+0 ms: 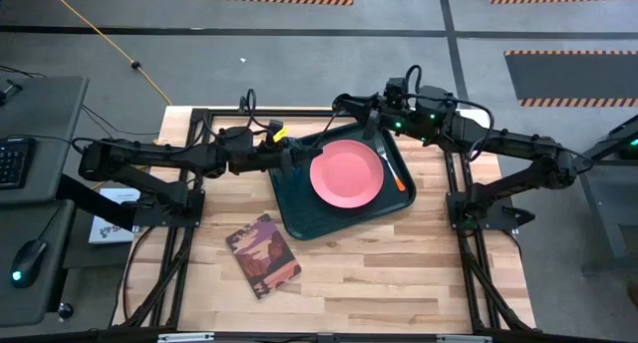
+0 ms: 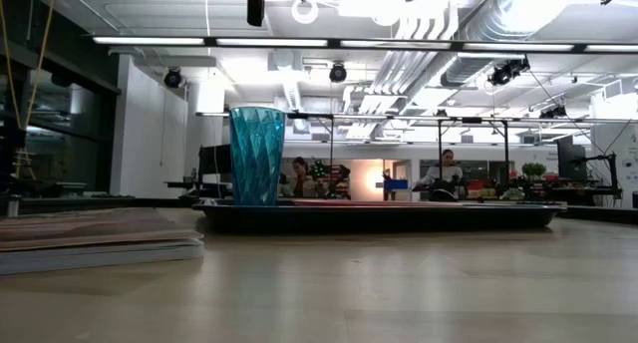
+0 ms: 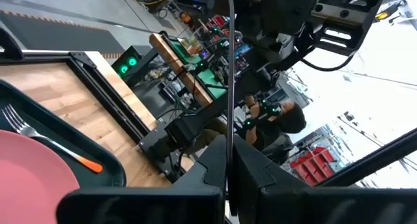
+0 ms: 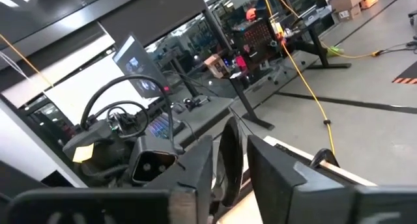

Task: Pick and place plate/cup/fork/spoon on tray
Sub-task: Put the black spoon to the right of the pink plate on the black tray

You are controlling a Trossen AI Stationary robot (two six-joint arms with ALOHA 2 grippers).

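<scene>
Spoon (image 3: 229, 87) was judged to be the thin dark rod rising between the fingers of the left gripper (image 3: 228, 178), though only a narrow edge of it was shown, so this was taken as likely, not certain. The fingers were seen drawn nearly together on it. In the high view, that gripper was placed left of centre, over the left edge of the tray (image 1: 299, 218). The plate (image 1: 346, 173) and fork (image 1: 391, 169) were seen lying on the tray, and the cup (image 2: 256, 156) standing at its left end in the low view. The right gripper (image 1: 374, 119) was held above centre by the tray's upper rim; its fingers were slightly apart; whether they were moving could not be told. The spoon was judged light, stiff and smooth, and prone to pivot; it would be best held mid-handle.
</scene>
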